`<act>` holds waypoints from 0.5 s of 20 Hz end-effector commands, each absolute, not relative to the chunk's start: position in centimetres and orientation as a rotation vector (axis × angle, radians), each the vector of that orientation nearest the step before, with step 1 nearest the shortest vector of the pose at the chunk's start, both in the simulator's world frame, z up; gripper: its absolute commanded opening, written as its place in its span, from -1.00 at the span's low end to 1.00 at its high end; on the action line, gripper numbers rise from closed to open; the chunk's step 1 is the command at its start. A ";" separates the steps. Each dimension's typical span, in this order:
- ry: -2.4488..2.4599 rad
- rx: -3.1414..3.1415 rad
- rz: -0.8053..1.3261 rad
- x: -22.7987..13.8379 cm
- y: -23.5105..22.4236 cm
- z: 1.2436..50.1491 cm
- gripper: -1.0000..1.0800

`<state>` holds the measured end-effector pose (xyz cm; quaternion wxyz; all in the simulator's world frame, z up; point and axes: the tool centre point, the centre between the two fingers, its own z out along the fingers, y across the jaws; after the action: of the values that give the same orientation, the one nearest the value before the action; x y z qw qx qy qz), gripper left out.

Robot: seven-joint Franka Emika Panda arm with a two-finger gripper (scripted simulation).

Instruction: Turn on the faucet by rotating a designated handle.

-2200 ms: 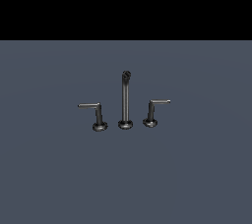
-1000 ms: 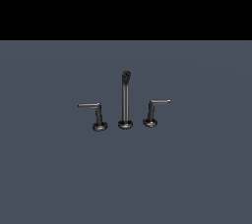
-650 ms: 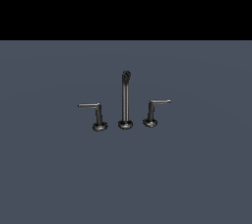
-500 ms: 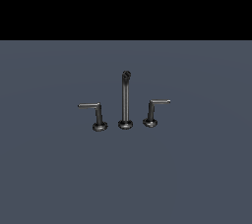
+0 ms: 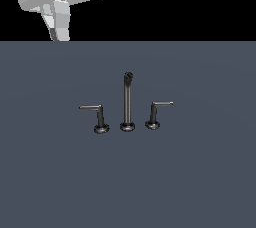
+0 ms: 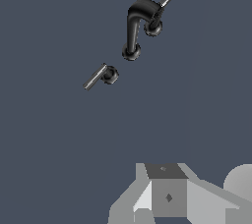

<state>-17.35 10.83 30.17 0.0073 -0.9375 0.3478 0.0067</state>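
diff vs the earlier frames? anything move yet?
Only the arm: absent at first, its pincer has come down into the exterior view's upper left, well clear of the faucet. Nothing grasped. The handle and the right-hand lever are unchanged.

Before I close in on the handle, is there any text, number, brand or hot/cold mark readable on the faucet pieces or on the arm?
None: no text, number or sign shows in either view.
Handle: plain dark metal, no mark.
Spout and right-hand lever: plain as well.
Gripper: plain grey body; the small dark diamond on it in the wrist view is no letter or number.
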 end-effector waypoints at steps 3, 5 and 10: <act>1.220 -2.877 0.020 -15.6 11.9 27.7 -1.00; 1.274 -2.853 0.019 -14.9 12.3 26.7 -1.00; 1.401 -2.792 0.018 -13.0 13.1 24.2 -1.00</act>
<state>-13.54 12.89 24.97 0.0080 -0.8999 0.4359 0.0061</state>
